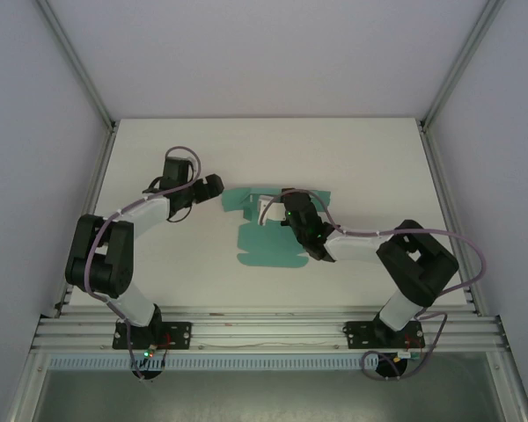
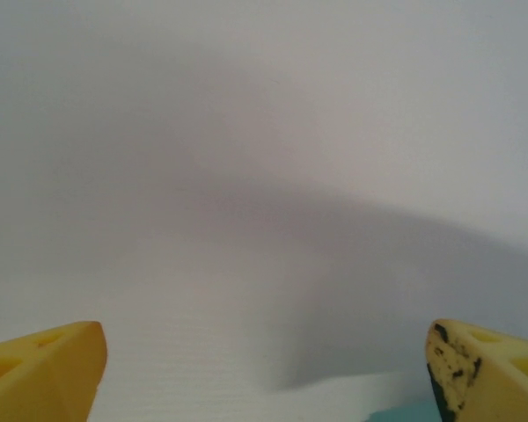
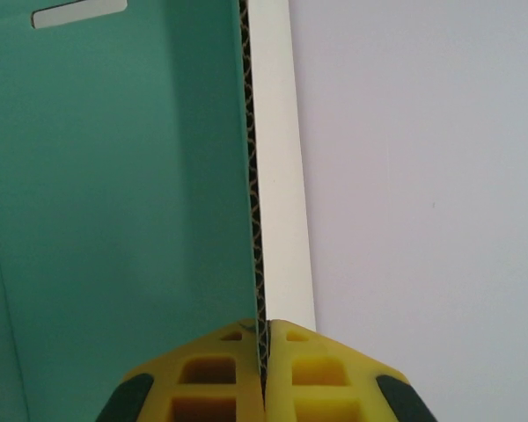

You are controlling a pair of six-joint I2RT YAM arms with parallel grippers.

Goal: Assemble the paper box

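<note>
The paper box (image 1: 264, 251) is laid at the middle of the worktop (image 1: 352, 149), between the arms. Its raised panel edge is clamped by the right end effector (image 3: 264, 338). The left end effector (image 1: 216, 185), spread apart, is placed just left of its flap.

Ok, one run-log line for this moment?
right gripper: shut on paper box flap edge | left gripper: open, empty, by box's left edge | box: not yet assembled

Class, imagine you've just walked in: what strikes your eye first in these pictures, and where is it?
The teal paper box lies as a mostly flat blank at the centre of the table. The right gripper is shut on an upturned edge of it; the left gripper hangs open just left of the card.
</note>
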